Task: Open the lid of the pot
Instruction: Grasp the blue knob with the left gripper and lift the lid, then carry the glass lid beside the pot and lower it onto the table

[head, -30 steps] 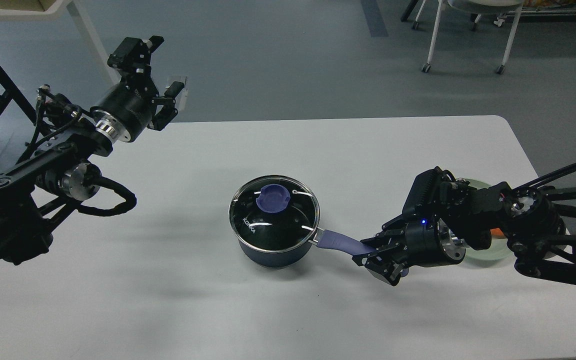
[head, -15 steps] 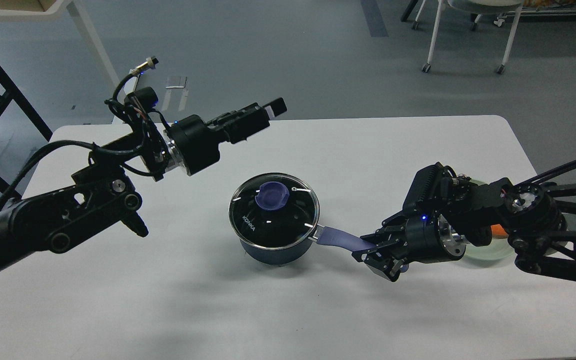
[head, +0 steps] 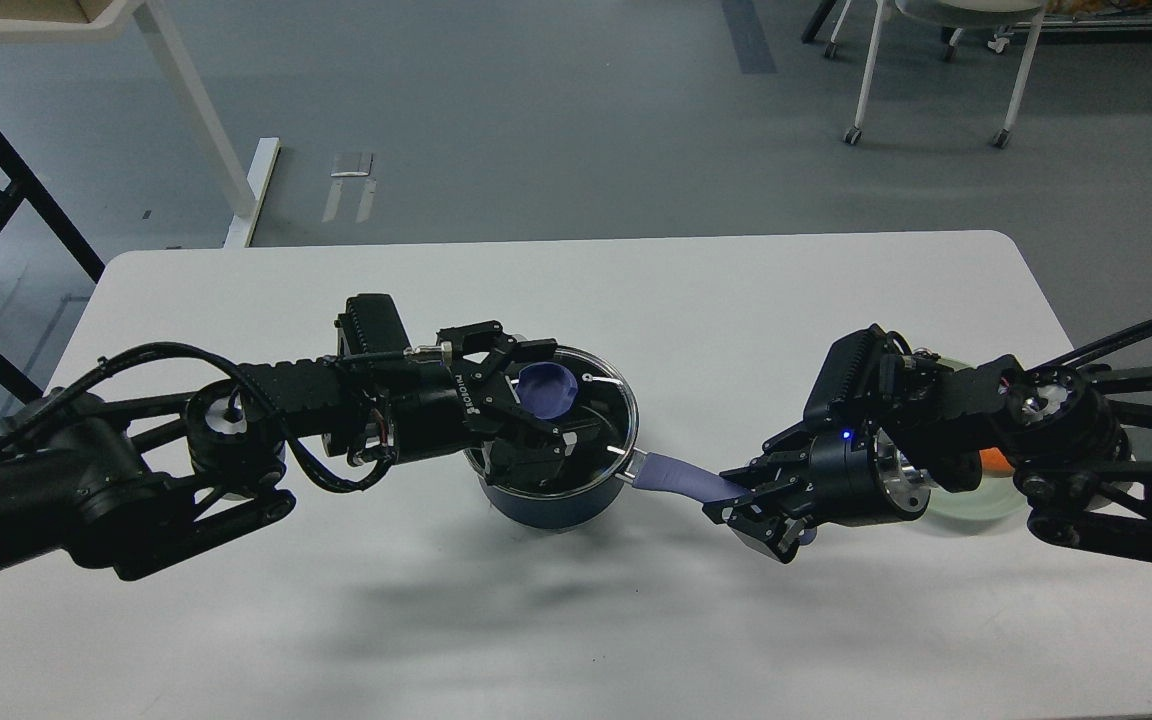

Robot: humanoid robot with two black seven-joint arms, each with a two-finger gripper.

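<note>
A dark blue pot (head: 546, 505) stands in the middle of the white table (head: 696, 300). Its glass lid (head: 604, 405) with a purple knob (head: 548, 388) sits on it. My left gripper (head: 558, 393) is low over the lid, open, with one finger on each side of the knob; I cannot tell if they touch it. My right gripper (head: 728, 503) is shut on the end of the pot's purple handle (head: 674, 479), which points right.
A pale green plate (head: 981, 503) with something orange (head: 996, 463) on it lies under my right arm at the table's right edge. A wheeled chair (head: 936, 60) and a white table leg (head: 201, 110) stand on the floor beyond the table.
My left arm has swung down and right from high above the table's left side, and its gripper now straddles the lid knob. My right gripper has kept hold of the handle.
</note>
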